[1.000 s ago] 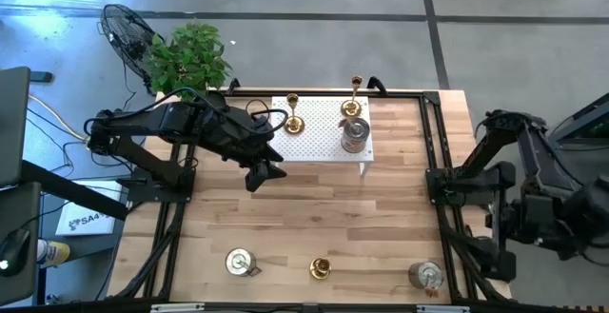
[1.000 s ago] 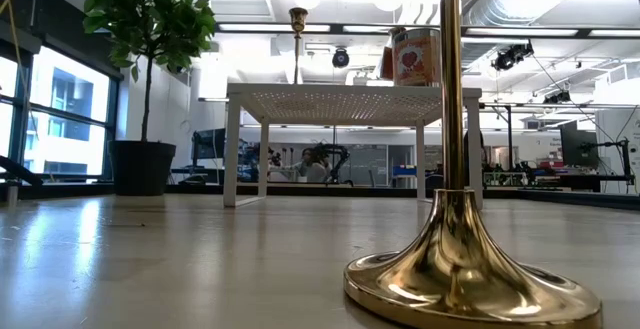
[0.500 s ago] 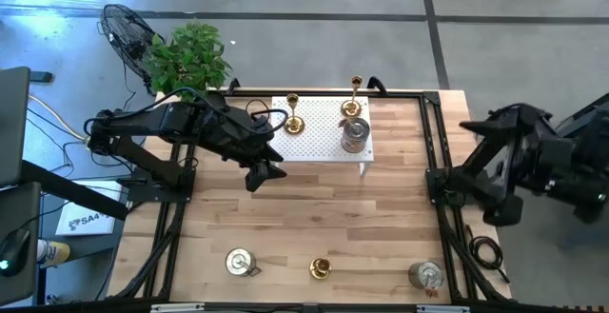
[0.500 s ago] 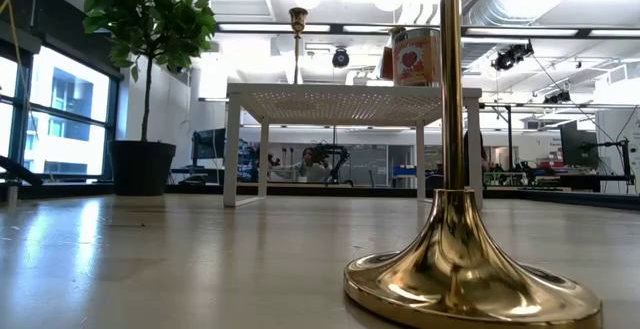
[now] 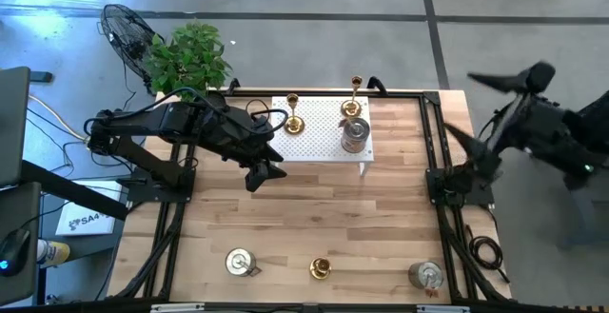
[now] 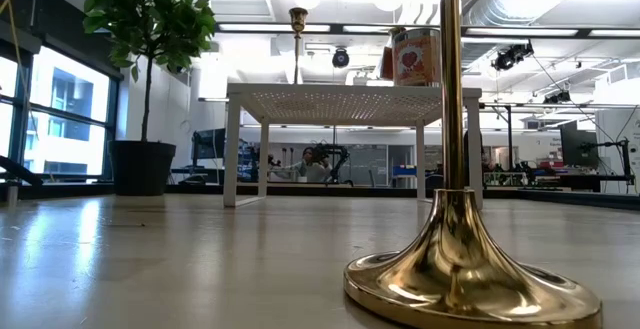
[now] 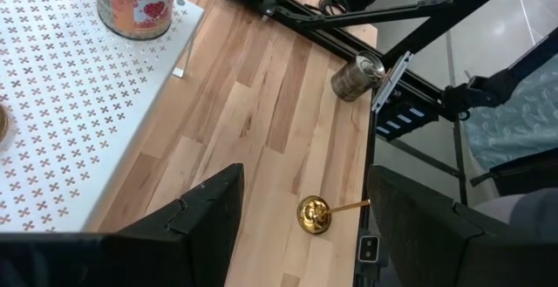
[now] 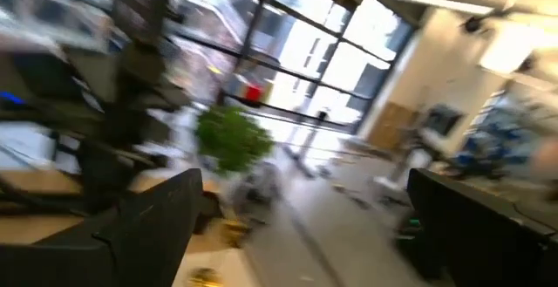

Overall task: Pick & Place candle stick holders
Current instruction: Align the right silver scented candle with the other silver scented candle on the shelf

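We start with the surface (image 5: 314,218), a pale wood top. At its far edge stands a small white perforated stand (image 5: 319,127). The stand carries two brass candle stick holders (image 5: 293,115) and one grey cylinder holder (image 5: 355,134). Three holders remain along the near edge: a grey cylinder (image 5: 239,262) to the left, a brass stick (image 5: 320,268) at centre and a second grey cylinder (image 5: 427,275) to the right.

The right arm (image 5: 519,123) has changed most over the last second. It has swung up from a folded pose beside the surface and now reaches high, still off the right edge. Its wrist view is smeared by motion, so we read the right claw (image 8: 301,226) as wide open and probably empty. We judge that it is rising and moving away from the near edge.

The left claw (image 5: 260,172) has not moved. It hangs above the surface just beside the stand, jaws partly open, holding nothing.
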You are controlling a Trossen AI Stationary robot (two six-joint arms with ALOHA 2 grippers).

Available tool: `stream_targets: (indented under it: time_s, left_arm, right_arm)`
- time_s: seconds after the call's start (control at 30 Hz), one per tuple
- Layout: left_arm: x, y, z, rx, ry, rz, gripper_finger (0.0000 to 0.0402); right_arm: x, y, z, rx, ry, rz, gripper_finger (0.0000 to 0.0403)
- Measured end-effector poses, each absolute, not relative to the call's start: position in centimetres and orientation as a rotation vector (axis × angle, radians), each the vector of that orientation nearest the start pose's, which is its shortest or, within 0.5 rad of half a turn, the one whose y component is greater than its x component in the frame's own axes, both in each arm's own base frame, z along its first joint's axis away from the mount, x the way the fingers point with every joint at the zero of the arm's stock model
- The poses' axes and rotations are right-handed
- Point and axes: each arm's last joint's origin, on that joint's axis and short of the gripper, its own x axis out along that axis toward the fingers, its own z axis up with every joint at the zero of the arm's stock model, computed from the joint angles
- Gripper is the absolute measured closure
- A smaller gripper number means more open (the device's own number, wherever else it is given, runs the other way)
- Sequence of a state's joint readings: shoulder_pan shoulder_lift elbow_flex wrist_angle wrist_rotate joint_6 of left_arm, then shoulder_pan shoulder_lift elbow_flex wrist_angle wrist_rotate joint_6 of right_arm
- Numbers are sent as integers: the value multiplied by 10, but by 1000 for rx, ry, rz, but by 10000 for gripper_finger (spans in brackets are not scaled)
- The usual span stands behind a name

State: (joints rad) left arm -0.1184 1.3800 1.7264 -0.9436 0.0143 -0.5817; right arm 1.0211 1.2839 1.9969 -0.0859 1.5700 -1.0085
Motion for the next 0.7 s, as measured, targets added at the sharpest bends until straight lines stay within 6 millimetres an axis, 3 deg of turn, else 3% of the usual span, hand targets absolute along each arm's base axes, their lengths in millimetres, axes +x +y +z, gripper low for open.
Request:
stream_targets:
  time_s: [0.4, 0.7]
  left_arm:
    - [258, -31, 448, -532, 616, 48, 160]
    - [258, -31, 448, -532, 616, 49, 160]
  right_arm:
    - [126, 45, 610, -672, 211, -836, 4]
    - [141, -2, 610, -696, 282, -1108, 4]
